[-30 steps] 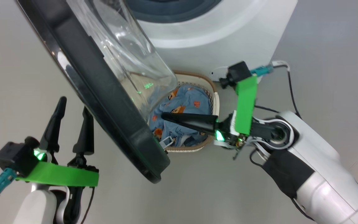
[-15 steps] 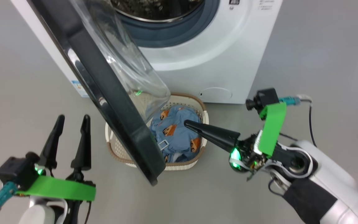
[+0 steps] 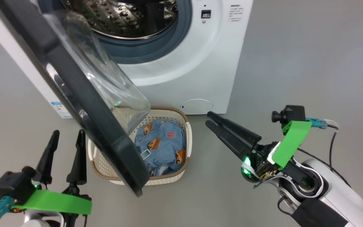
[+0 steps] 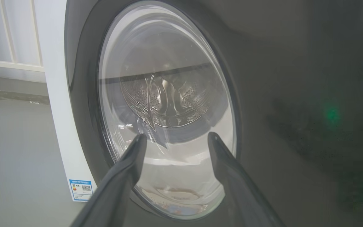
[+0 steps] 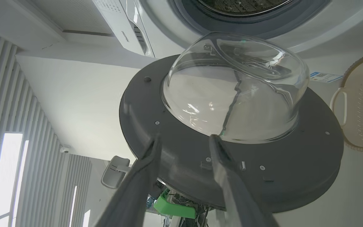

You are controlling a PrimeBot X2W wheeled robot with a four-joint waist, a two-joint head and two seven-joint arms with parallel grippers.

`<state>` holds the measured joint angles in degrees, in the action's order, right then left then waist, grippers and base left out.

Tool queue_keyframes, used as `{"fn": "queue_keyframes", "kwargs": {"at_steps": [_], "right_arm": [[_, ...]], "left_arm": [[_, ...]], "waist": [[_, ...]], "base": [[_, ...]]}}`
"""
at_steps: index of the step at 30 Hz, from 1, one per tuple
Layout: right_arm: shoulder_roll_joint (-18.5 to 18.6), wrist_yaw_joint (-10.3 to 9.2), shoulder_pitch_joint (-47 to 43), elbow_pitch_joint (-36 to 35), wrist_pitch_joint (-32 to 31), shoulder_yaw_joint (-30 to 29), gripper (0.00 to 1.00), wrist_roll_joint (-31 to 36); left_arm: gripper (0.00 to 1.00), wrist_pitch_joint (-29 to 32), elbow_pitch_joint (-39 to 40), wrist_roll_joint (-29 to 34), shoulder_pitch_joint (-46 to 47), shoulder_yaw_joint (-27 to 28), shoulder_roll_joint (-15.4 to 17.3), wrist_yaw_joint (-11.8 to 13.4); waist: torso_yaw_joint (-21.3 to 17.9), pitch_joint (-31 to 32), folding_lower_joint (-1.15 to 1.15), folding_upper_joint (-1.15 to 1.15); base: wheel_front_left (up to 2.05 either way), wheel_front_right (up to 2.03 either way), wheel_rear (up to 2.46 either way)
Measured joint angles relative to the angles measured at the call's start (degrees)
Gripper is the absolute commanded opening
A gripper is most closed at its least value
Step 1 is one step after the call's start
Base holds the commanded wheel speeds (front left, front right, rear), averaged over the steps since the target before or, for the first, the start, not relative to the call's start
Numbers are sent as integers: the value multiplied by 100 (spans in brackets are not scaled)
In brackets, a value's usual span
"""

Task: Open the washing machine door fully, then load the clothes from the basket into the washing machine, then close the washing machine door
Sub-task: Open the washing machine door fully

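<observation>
The white washing machine (image 3: 181, 75) stands at the top of the head view, its steel drum (image 3: 121, 15) exposed. The washing machine door (image 3: 74, 94), black-rimmed with a clear glass bowl (image 5: 235, 88), is swung out and hides the left part of the basket (image 3: 186, 138). The cream basket sits on the floor before the machine with the blue printed clothes (image 3: 162, 145) inside. My right gripper (image 3: 208, 119) is open and empty, to the right of the basket. In the right wrist view its fingers (image 5: 156, 148) point at the door's inner side. My left gripper (image 3: 68, 132) is open and empty, facing the door's outer face (image 4: 165, 110).
Grey floor (image 3: 295, 63) lies open to the right of the machine. A round filter cap (image 3: 197, 105) and a blue label (image 3: 57, 105) mark the machine's lower front and side. A cable (image 3: 331, 148) loops off my right wrist.
The head camera has shifted, showing more of the machine. My right gripper, shut over the clothes before, has drawn back to the right of the basket and opened. The left gripper stays open.
</observation>
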<state>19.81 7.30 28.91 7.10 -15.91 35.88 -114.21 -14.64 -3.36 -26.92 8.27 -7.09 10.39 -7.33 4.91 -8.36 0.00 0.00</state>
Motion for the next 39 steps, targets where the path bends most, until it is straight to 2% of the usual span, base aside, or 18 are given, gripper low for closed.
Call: {"fn": "queue_keyframes", "kwargs": {"at_steps": [4, 15, 17, 18, 20, 23, 27, 30, 35, 39], "right_arm": [[-57, 0, -82, 129, 522, -151, 100, 486], [-332, 0, 81, 1270, 2715, -447, 100, 2377], [-335, 0, 208, 1588, 2941, -520, 100, 2937], [-335, 0, 208, 1588, 2941, -520, 100, 2937], [-352, 0, 314, 1956, 3021, -717, 100, 3697], [-589, 0, 325, 2194, 3022, -1663, 100, 5108], [-1092, 0, 123, 2062, 3023, -2671, 100, 6968], [-1440, 1, -318, 1713, 3023, -3139, 100, 7893], [-1572, 2, -1023, 1067, 3023, -3509, 100, 9040], [-1634, 2, -1520, 603, 3023, -3696, 100, 9636]], "left_arm": [[100, 0, 0, 1, -5, 8, -2, 0], [100, 0, -4, -1, -12, 5, -9, 0], [100, 0, -4, -1, -14, 10, -9, -1], [100, 0, -4, -1, -14, 10, -9, -1], [100, 0, -3, -1, -16, 23, -9, 0], [100, 0, 0, -1, -19, 42, -11, -1], [100, 0, 8, 0, -26, 47, -25, 0], [100, 0, 18, 3, -43, 47, -36, 0], [100, 0, 23, 8, -122, 52, -44, 0], [100, 0, 24, 9, -127, 65, -44, 0]], "waist": [[-68, 58, 0, 0], [-32, 126, 0, 0], [-31, 130, 0, 0], [-31, 130, 0, 0], [-37, 132, 0, 0], [-60, 122, 0, 0], [-82, 122, 0, 0], [-95, 132, 0, 0], [-115, 148, 0, 0], [-119, 150, 0, 0]], "base": [[0, 0, 0], [0, 0, 0], [0, 0, 0], [0, 0, 0], [0, 0, 0], [0, 0, 0], [0, 0, 0], [0, 0, 0], [0, 0, 0], [0, 0, 0]]}}
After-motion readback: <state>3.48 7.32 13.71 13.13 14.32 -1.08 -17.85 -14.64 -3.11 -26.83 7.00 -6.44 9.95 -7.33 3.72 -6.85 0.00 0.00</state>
